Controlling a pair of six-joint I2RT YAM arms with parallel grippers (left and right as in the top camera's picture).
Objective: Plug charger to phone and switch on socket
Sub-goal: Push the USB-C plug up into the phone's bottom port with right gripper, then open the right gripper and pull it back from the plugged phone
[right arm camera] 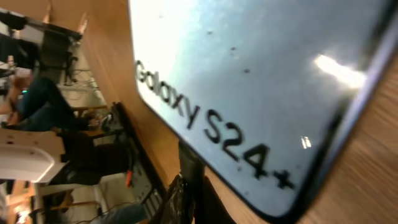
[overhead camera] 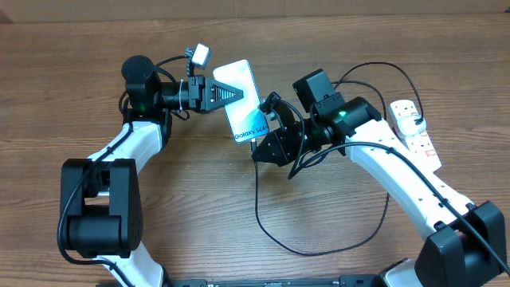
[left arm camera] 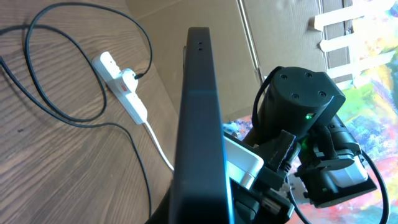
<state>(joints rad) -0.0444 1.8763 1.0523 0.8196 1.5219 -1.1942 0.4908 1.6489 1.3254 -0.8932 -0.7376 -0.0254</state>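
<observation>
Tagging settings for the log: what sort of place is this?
Probably a shared robotics lab or workshop: a wood-grain table, cardboard sheeting behind it, and a seated person in the background of the right wrist view.

Left arm (overhead camera: 131,147), right arm (overhead camera: 390,163) inward, jaws closed

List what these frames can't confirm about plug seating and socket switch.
Whether charger tip is in phone port: overhead, right end effector covers it; right wrist, dark and blurred.
Position of socket switch: too small in left wrist and overhead.
Grip of left end effector: left wrist, phone blocks it.
</observation>
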